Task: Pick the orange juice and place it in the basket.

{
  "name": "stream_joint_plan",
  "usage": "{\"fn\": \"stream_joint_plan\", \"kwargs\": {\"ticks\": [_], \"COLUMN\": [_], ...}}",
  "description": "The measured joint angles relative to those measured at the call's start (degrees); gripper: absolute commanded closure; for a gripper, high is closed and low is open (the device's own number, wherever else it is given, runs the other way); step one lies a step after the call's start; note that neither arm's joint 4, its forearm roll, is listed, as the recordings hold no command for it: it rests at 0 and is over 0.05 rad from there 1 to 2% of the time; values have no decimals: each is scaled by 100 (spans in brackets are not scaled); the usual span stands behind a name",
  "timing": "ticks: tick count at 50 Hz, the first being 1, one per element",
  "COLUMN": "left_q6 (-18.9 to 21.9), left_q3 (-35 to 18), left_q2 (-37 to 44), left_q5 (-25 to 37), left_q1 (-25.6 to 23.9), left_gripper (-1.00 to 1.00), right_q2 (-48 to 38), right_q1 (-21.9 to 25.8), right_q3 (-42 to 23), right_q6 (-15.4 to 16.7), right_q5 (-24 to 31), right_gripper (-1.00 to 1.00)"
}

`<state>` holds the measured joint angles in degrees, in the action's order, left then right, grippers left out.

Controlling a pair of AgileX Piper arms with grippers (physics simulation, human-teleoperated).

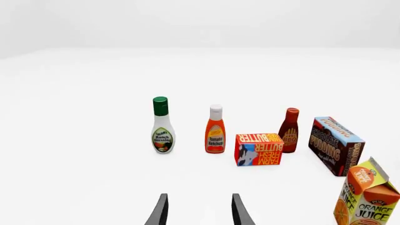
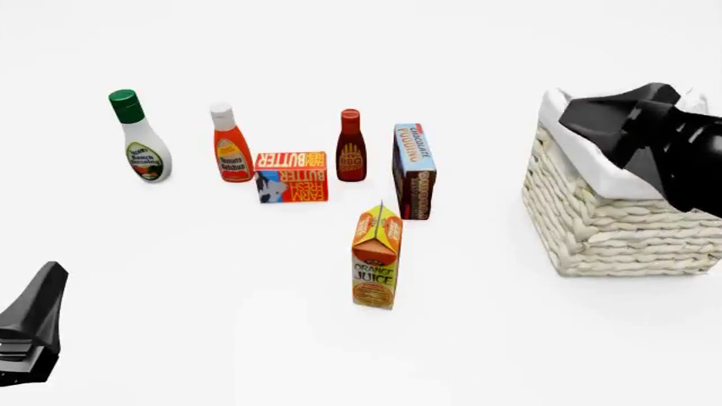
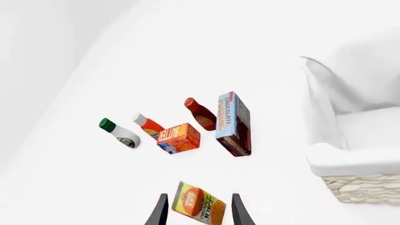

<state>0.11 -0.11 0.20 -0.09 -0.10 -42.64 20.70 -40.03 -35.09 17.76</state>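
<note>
The orange juice [image 2: 376, 258] is a tall orange-yellow gable-top carton. It stands upright on the white table, in front of the other groceries and apart from them. The basket [image 2: 615, 224] is cream wicker with a white cloth lining and sits at the right. My right arm [image 2: 660, 139] hangs above the basket's rim. In the right wrist view the right gripper [image 3: 197, 199] is open, and the orange juice [image 3: 201, 206] shows between its fingers, untouched. My left gripper [image 1: 198, 201] is open and holds nothing, with the orange juice [image 1: 367, 199] off to one side. The left arm [image 2: 30, 330] is low at the near left.
Behind the carton stand a green-capped ranch dressing bottle [image 2: 140, 139], a ketchup bottle [image 2: 230, 145], a flat butter box [image 2: 291, 177], a dark red sauce bottle [image 2: 351, 147] and a chocolate pudding box [image 2: 414, 172].
</note>
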Motion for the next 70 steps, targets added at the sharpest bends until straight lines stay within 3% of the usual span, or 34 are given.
{"fn": "stream_joint_plan", "kwargs": {"ticks": [14,30,70], "left_q6": [0,0,0], "left_q3": [0,0,0], "left_q2": [0,0,0], "left_q5": [0,0,0], "left_q1": [1,0,0], "left_gripper": [-100,-100,-100], "right_q2": [-710,-1623,-3399], "right_q1": [549,1141,1890], "right_q3": [-597,-1280,-3515], "right_q6": [-748,-1392,-1736], "right_q5": [535,1150,3414], "right_gripper": [-100,-100,-100]}}
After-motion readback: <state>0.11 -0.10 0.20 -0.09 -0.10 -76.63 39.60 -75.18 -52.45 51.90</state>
